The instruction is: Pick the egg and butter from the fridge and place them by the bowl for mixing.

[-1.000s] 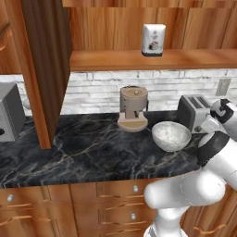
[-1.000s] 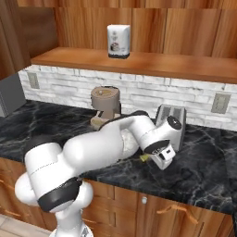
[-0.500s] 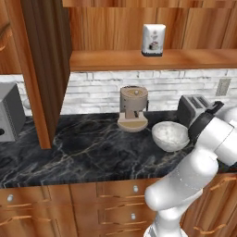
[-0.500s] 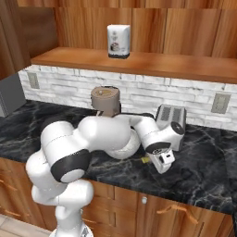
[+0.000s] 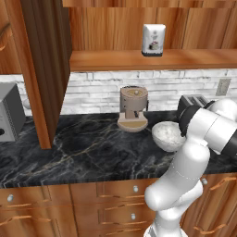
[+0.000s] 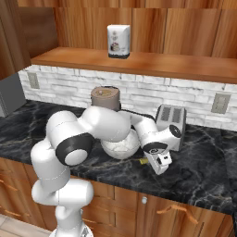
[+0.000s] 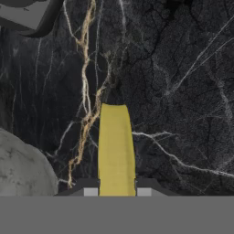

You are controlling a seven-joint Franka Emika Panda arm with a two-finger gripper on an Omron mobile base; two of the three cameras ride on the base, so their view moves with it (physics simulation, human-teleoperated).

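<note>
Butter sits between the two finger tips of the claw, and the claw is clamped tight on it. The butter is a thin yellow bar. In the hand view it sticks out past the tips, over the dark counter with its white and gold lines.

In the right base view the claw hangs low over the counter, just beside the bowl. A small bit of yellow butter shows at the claw, on the side near the bowl. You cannot tell if the butter touches the counter.

The bowl is round and white. In the hand view its pale speckled curve shows near the butter. In the left base view the bowl sits partly behind the white arm.

Behind the bowl stands a brown coffee machine. Next to the bowl, closer to the wall, stands a grey toaster. A corner of the toaster also shows in the hand view, well apart from the butter.

Above the bowl is a wood shelf with a white box standing on it. A grey box thing sits far from the bowl, at the edge of the left base view.
</note>
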